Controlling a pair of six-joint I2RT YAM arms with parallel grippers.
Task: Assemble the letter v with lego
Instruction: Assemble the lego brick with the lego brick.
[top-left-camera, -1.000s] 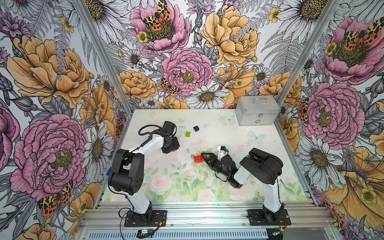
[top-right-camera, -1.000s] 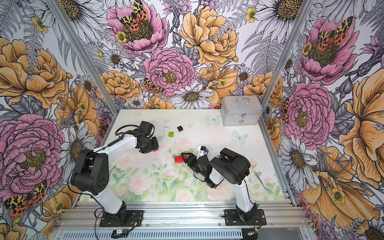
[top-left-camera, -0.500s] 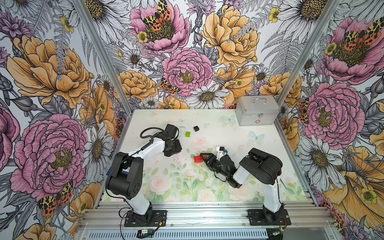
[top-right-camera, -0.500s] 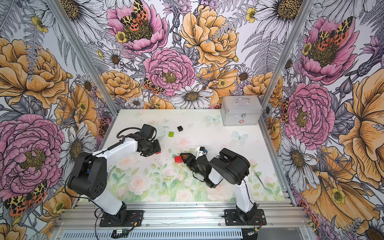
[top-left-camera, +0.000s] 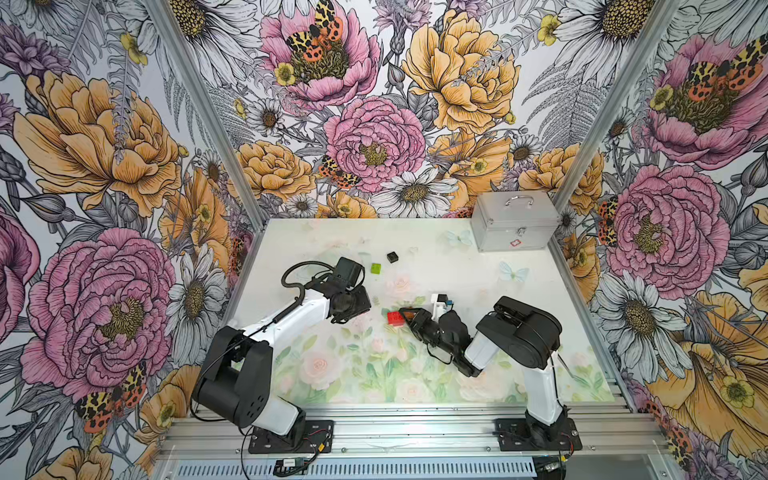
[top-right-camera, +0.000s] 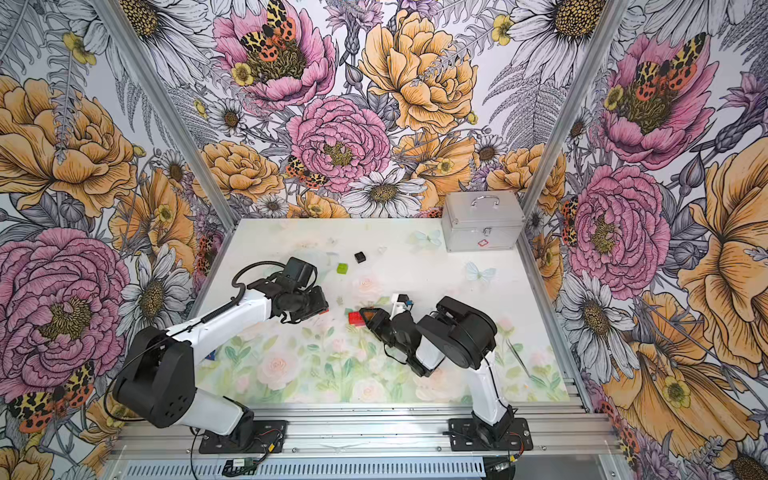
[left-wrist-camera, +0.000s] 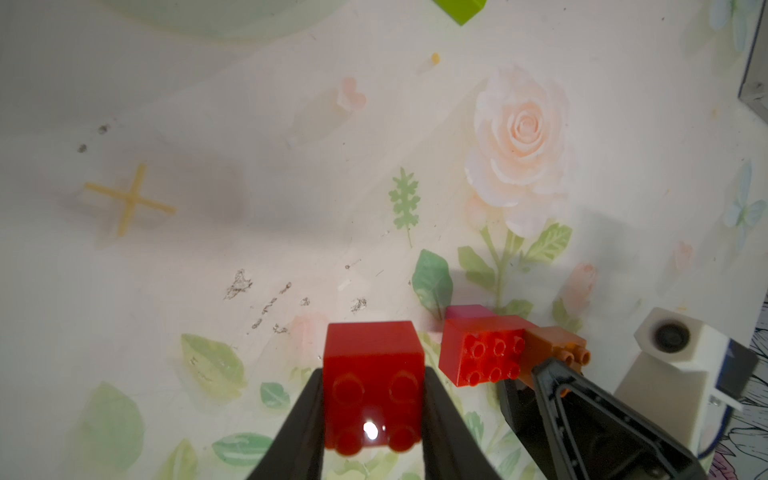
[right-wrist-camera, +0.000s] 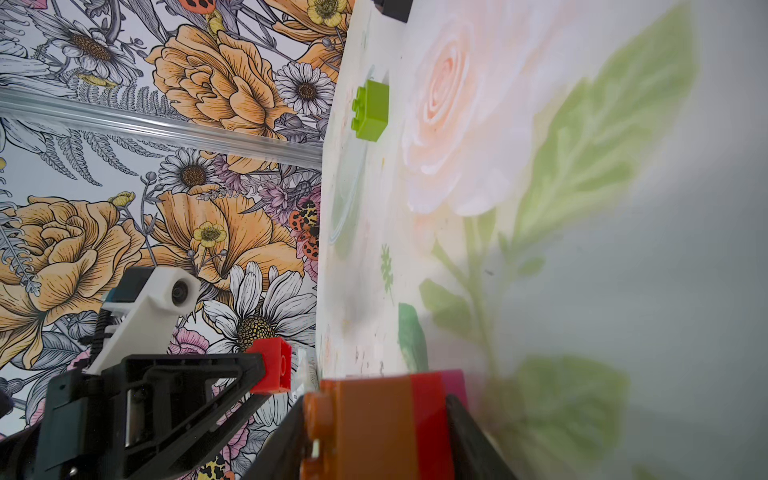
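Lego in hand comes first: the left end effector (left-wrist-camera: 372, 395) is clamped on the square red brick (left-wrist-camera: 372, 349). It is near the brick stack (right-wrist-camera: 361, 399) of brown, red and pink, which the right end effector (right-wrist-camera: 374, 409) pinches close to the pale, scuffed, rose-printed counter (top-left-camera: 436, 266). I'd square the brick's hollow underside to the red studs, then press while the right braces. Farther back lie the lime-green brick (top-left-camera: 376, 268) and the black brick (top-left-camera: 392, 257), then a silver case (top-left-camera: 515, 226) against flowered walls.

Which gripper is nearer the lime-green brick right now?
Left. The left gripper, holding a red brick, is just base-side of the lime-green brick; the right gripper, around the brick stack, lies about level with the left one and to its right.
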